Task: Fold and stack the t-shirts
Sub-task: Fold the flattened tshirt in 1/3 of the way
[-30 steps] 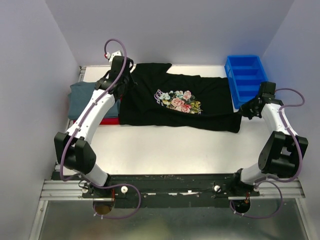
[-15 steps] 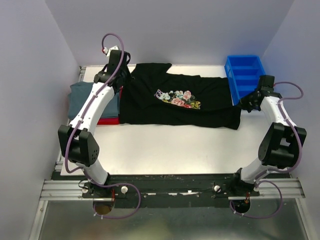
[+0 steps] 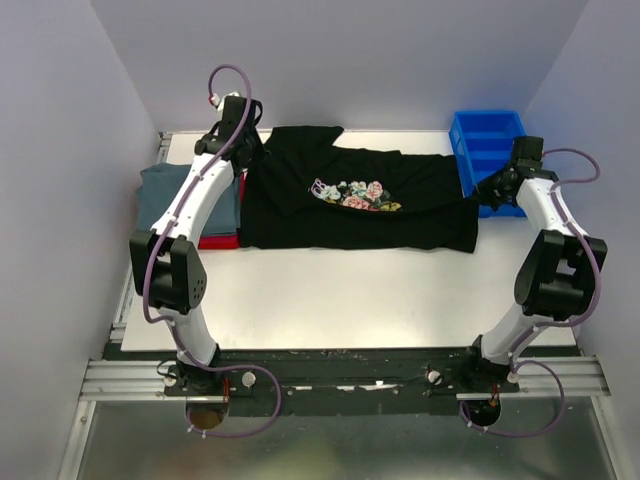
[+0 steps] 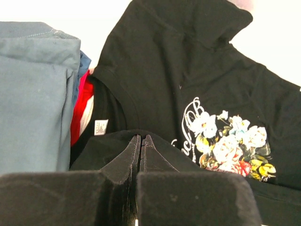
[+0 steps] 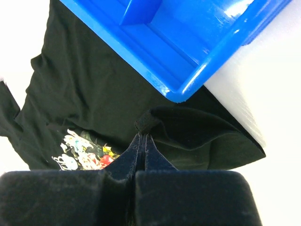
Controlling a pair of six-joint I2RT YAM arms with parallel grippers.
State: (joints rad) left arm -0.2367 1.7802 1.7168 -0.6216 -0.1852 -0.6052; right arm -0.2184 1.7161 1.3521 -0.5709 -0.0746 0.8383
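Reaching to the far side of the white surface [image 3: 350,295], both arms are stretched long, left to the back-left, right to the back-right. Left pincer [image 4: 140,143] clenched on a fold of the black cloth t-shirt with floral chest print [image 3: 420,215] at its left end. Right pincer [image 5: 142,140] clenched on a bunched bit of its right end, just beside the blue plastic bin [image 3: 490,145]. Shirt lies spread along the far edge, long axis left-right, print up, wrinkled, neck label showing near the left pincer. Folded slate grey-blue t-shirt [image 3: 165,195] sits on a red t-shirt [image 3: 215,241], touching the black one's left side
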